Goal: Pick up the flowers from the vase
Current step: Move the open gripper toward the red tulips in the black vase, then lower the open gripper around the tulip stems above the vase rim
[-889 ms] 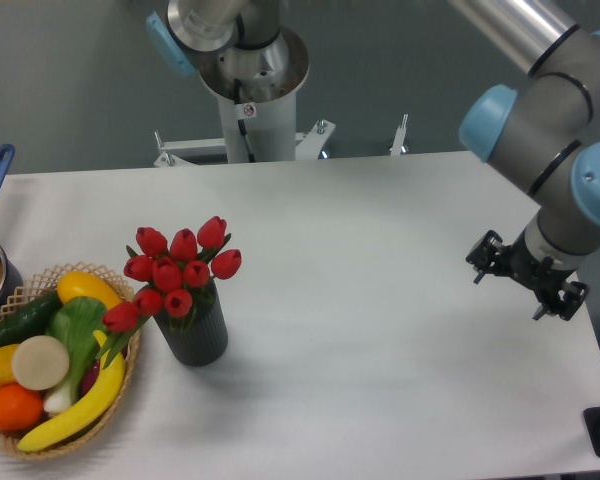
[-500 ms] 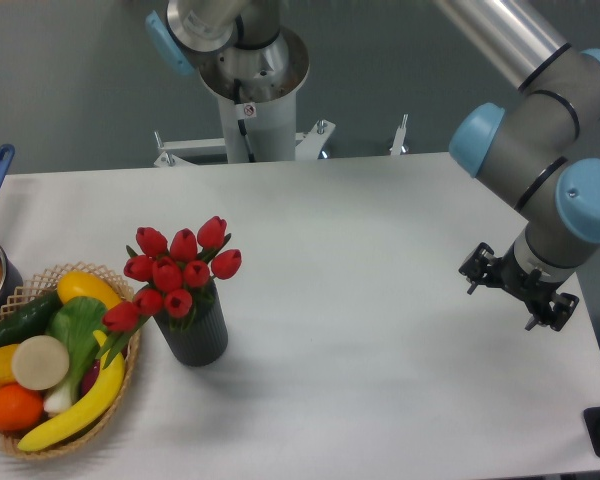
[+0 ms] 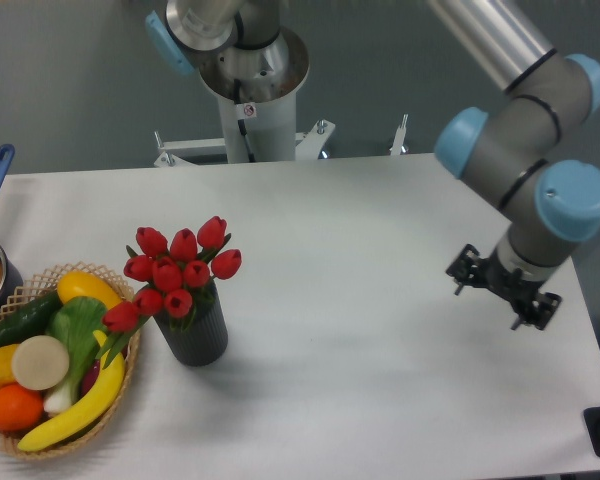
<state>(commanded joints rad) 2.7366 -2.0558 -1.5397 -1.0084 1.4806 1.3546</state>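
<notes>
Flowers (image 3: 175, 270): bunch of red tulip buds, green stems, standing upright in the vase (image 3: 193, 333), long axis near vertical. Vase: dark, ribbed, on the white bench (image 3: 360, 250), left side, just beside a wicker basket (image 3: 120, 400) of fruit and vegetables. Pincer (image 3: 492, 290): over the bench's right side, well apart from the bunch, nothing between its fingers; fingers spread wide open. Bearing: flowers lie far left of the pincer, across bare bench. Judgement: approach not yet made; buds untouched.

Flowers (image 3: 176, 270) in vase (image 3: 195, 332), claw (image 3: 493, 300) apart
</notes>
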